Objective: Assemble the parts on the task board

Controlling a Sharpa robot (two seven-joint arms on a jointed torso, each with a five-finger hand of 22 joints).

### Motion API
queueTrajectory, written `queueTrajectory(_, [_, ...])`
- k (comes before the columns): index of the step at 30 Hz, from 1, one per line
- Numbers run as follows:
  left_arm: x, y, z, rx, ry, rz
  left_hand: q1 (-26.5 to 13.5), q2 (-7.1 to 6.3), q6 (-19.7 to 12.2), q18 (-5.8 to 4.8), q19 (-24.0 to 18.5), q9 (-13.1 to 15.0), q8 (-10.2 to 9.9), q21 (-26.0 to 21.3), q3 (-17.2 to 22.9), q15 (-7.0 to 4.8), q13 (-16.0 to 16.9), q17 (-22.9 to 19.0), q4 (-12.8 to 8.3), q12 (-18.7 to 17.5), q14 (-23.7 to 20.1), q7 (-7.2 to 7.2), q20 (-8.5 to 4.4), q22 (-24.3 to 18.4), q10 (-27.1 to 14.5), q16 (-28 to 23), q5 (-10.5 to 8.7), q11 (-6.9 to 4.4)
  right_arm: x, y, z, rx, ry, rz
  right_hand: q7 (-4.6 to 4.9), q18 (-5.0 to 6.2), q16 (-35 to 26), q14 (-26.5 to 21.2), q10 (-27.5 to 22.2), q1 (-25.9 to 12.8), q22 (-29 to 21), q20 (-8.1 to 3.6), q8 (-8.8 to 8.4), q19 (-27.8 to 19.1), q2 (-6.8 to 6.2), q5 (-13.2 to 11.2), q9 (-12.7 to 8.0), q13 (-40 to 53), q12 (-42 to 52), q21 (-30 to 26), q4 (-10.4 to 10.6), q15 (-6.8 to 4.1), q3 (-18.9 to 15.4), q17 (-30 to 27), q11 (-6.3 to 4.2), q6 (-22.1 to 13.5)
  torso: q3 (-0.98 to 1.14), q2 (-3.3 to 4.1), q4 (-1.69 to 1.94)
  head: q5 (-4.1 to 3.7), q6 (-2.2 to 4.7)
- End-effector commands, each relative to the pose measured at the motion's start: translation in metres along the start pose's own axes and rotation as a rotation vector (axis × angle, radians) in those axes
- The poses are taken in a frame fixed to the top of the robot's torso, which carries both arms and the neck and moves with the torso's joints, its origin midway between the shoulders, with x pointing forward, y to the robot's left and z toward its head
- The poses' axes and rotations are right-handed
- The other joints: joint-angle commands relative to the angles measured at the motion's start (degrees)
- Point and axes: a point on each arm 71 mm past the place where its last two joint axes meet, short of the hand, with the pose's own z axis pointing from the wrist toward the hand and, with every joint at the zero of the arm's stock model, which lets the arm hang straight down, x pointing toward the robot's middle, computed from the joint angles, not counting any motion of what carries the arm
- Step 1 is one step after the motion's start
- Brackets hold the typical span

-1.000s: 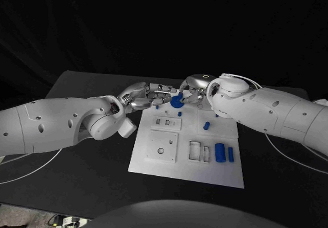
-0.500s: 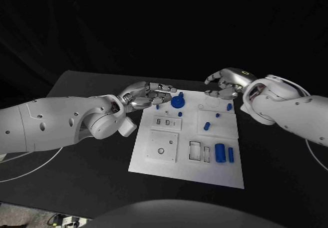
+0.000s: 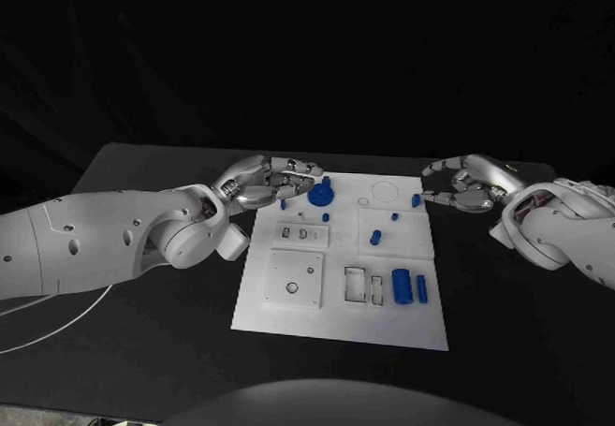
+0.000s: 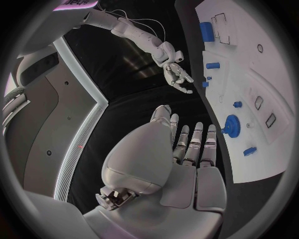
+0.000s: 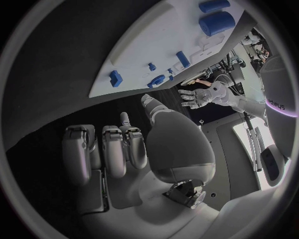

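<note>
**Both hands empty at the far end of the board**

We see the white rectangular task board (image 3: 294, 317) lying in the middle of the black table (image 3: 127, 357), its long side running away from us. Our silver left hand (image 3: 271, 181) sits at the board's far left corner, fingers loosely apart and pointing toward a round blue gear-like part with a raised stub (image 3: 320, 193) that stands on the board just beside the fingertips; from the head view we cannot tell whether they touch it. In the left wrist view the same hand (image 4: 187, 149) lies flat with fingers side by side and nothing in it, the blue round part (image 4: 231, 124) a little ahead of them.

Our silver right hand (image 3: 465, 184) hangs off the board's far right corner, over the table, fingers curled inward around nothing. The right wrist view shows its fingers (image 5: 106, 149) bent in, with no part between them.

Further parts rest on the board: a small blue peg (image 3: 417, 201) near the far right edge, a short blue pin (image 3: 376, 239) at mid-board, and a fat blue cylinder (image 3: 402, 286) with a slim blue bar (image 3: 423, 289) just beside it, near the right edge.
</note>
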Motion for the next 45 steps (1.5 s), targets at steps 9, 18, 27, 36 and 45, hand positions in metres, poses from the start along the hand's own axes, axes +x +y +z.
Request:
queueTrajectory(9, [-0.001, -0.001, -0.002, 0.043, -0.012, -0.010, 0.8, -0.10, 0.6, -0.04, 0.2, 0.0, 0.3, 0.3, 0.3, -0.05, 0.0, 0.0, 0.0, 0.1, 0.1, 0.02, -0.03, 0.0, 0.5, 0.0, 0.41, -0.02, 0.010, -0.019, -0.012, 0.002, -0.019, 0.073, 0.13, -1.03, 0.2, 6.2, 5.9, 1.7, 13.6, -0.41, 0.67, 2.8, 0.77, 4.5, 2.2, 15.1, 0.2, -0.1, 0.6, -0.31, -0.8, 15.1, -0.24, -1.4, -0.01, -0.07, -0.16, -0.32, 0.43])
queueTrajectory(18, [-0.003, 0.000, -0.003, 0.032, -0.015, -0.010, 0.8, -0.11, 0.5, -0.05, 0.2, 0.0, 0.3, 0.2, 0.3, -0.06, 0.0, 0.0, 0.1, 0.0, 0.0, 0.03, -0.03, 0.0, 0.4, 0.0, 0.44, -0.01, 0.016, -0.023, -0.012, 0.021, -0.012, 0.075, -0.14, -0.96, 0.2, 6.2, 5.9, 4.6, 13.5, -0.47, 1.31, 2.5, 0.57, 12.3, 5.8, 15.1, 0.2, -0.3, -0.3, -0.42, -0.1, 15.1, -0.43, -3.2, -0.01, -0.10, -0.04, -0.37, 0.25])
queueTrajectory(27, [-0.003, 0.000, -0.004, 0.027, -0.014, -0.012, 0.8, -0.12, 0.5, -0.06, 0.1, 0.0, 0.3, 0.2, 0.3, -0.07, 0.0, 0.0, 0.1, -0.1, 0.0, 0.04, -0.03, 0.0, 0.4, 0.0, 0.46, 0.00, 0.020, -0.026, -0.008, 0.049, 0.004, 0.075, -0.23, -0.96, 0.2, 6.2, 5.9, 5.4, 13.5, -0.61, 2.18, 2.5, 0.31, 10.1, 8.8, 15.1, 0.2, -0.3, -0.7, -0.54, -0.1, 15.1, -0.54, -4.1, 0.01, -0.11, -0.01, -0.34, 0.15])
queueTrajectory(36, [-0.003, 0.001, -0.005, 0.021, -0.013, -0.014, 0.8, -0.12, 0.5, -0.07, 0.1, 0.0, 0.3, 0.2, 0.3, -0.07, 0.0, 0.0, 0.1, -0.1, -0.1, 0.05, -0.03, 0.0, 0.4, -0.1, 0.48, 0.01, 0.026, -0.026, -0.004, 0.061, 0.029, 0.080, 0.01, -0.97, 0.2, 6.2, 5.9, 5.2, 13.5, -0.54, 3.29, 2.5, 0.46, 8.3, 10.9, 15.1, 0.2, -0.3, -0.3, -0.44, -0.6, 15.1, -0.38, -3.4, -0.02, -0.08, 0.08, -0.26, -0.08])
queueTrajectory(45, [-0.003, 0.001, -0.006, 0.015, -0.010, -0.016, 0.8, -0.13, 0.5, -0.09, 0.0, 0.0, 0.2, 0.1, 0.3, -0.07, 0.0, 0.0, 0.1, -0.1, -0.1, 0.07, -0.02, 0.0, 0.4, -0.1, 0.48, 0.03, 0.031, -0.024, 0.001, 0.067, 0.047, 0.084, 0.20, -0.97, 0.2, 6.2, 5.9, 5.0, 13.5, -0.38, 4.10, 2.5, 0.79, 5.7, 13.1, 15.1, 0.2, -0.3, 0.0, -0.25, -1.2, 15.1, -0.17, -3.2, -0.06, -0.13, -0.02, -0.02, -0.23])
